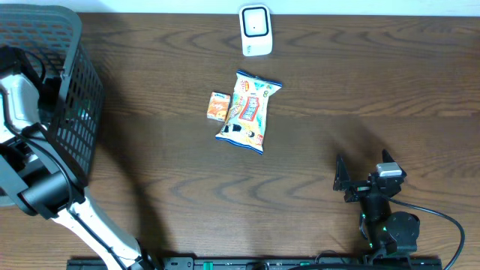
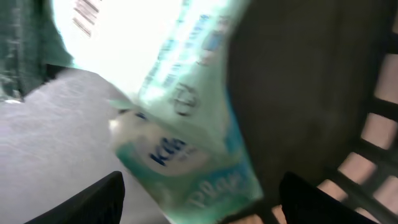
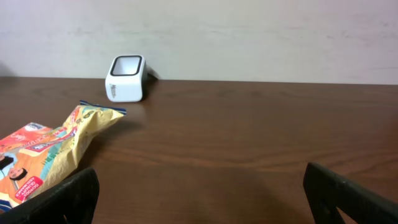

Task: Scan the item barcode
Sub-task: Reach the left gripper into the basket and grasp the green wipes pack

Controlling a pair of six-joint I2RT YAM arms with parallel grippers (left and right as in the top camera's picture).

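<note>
At nine o'clock the left gripper (image 2: 202,180) is down inside the basket (image 1: 75,97), its fingers spread either side of a pale green pack (image 2: 186,124) — blurred, not clearly pinched. This is likely the item to lift out. The scanner (image 1: 255,30) stands at twelve o'clock, facing the table. At five o'clock the right gripper (image 3: 199,193) rests wide open — idle.

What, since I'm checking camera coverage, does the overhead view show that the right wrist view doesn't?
Only the overhead shows the black basket at the table's left end and the left arm leaning into it. The right wrist view shows more of the pale wall behind the table. Both show the white scanner, the snack bag and the wooden table.
</note>
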